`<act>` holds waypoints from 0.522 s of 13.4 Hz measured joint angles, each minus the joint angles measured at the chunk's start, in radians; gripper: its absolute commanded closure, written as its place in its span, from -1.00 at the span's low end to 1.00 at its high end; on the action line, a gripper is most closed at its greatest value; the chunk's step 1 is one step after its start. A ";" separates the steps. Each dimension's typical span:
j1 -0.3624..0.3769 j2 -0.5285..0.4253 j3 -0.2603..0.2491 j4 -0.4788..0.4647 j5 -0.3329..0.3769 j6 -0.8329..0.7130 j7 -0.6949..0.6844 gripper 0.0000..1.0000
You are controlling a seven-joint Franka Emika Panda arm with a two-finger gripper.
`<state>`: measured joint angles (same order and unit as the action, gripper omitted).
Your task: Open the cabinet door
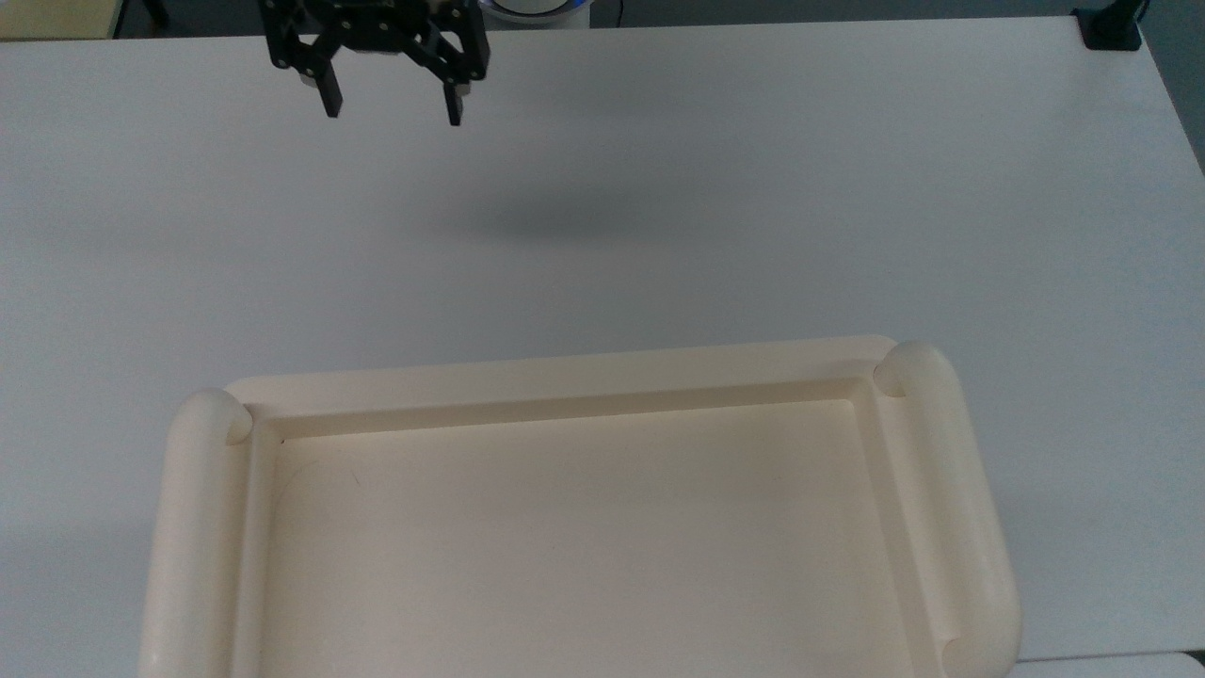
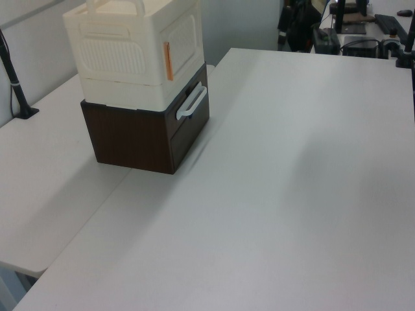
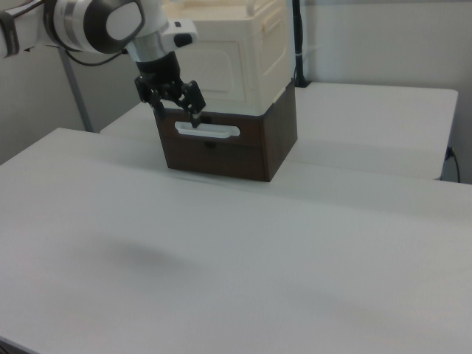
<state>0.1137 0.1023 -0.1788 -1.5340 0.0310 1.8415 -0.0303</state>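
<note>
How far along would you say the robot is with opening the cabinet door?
Nothing looks done yet: the cabinet door sits flush on the cabinet. In hand is the approach: the gripper hangs open above the table, empty and apart from the cabinet. Left: reaching the orange handle, gripping it and pulling the door open.

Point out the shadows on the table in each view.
Top view: a soft dark blotch on the table, below the end effector. Left view: a shadow beside the brown base. Right view: a faint smudge at lower left.
</note>
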 measured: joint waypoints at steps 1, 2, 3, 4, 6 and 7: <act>0.027 0.017 0.000 0.017 0.014 0.046 0.000 -1.00; 0.050 0.031 0.000 0.032 0.035 0.110 0.001 -1.00; 0.063 0.040 -0.001 0.039 0.050 0.156 0.001 -1.00; 0.078 0.048 0.000 0.044 0.064 0.208 0.001 -1.00; 0.114 0.072 -0.001 0.049 0.077 0.322 0.002 -1.00; 0.131 0.088 -0.001 0.052 0.078 0.380 0.006 -1.00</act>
<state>0.2449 0.1900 -0.1794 -1.4825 0.1085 2.2213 -0.0247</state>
